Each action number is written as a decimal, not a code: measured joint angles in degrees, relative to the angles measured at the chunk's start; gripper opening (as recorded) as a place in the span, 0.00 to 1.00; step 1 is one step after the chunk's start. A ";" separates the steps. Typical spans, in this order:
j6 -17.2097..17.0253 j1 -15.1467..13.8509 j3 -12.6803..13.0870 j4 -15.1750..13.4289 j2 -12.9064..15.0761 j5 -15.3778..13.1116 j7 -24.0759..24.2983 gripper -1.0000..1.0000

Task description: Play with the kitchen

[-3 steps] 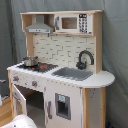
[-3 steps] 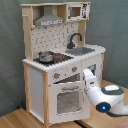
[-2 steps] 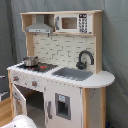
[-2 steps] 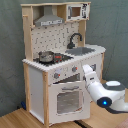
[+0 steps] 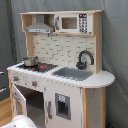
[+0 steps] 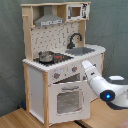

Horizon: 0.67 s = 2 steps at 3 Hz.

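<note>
The kitchen (image 5: pixel 62 75) is a tall white and light-wood toy unit, seen in both exterior views. It has a grey hood (image 5: pixel 40 25), a microwave (image 5: pixel 72 22), a black faucet (image 5: pixel 85 59) over a grey sink (image 5: pixel 75 73), and a small pot (image 5: pixel 30 61) on the hob. The windowed oven door (image 6: pixel 67 100) stands ajar, its top edge leaning out from the front. My gripper (image 6: pixel 84 66) is at the kitchen's front, level with the knobs (image 6: pixel 74 69) and just above the door's top edge. The white arm (image 6: pixel 107 90) reaches in from the second exterior view's right.
A grey curtain (image 5: pixel 115 45) hangs behind the kitchen (image 6: pixel 60 60). The unit stands on a light wooden floor (image 6: pixel 15 119). A rounded white part of the arm (image 5: pixel 20 121) shows at the first exterior view's bottom left, in front of the open door (image 5: pixel 19 102).
The arm has shifted a little, its wrist now slightly higher against the kitchen's front. The oven door stays ajar and nothing else has moved.
</note>
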 joint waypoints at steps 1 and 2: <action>-0.18 1.43 -1.52 -0.65 0.94 0.76 -6.55 1.00; -0.30 2.90 -3.12 -1.67 1.84 1.68 -12.07 1.00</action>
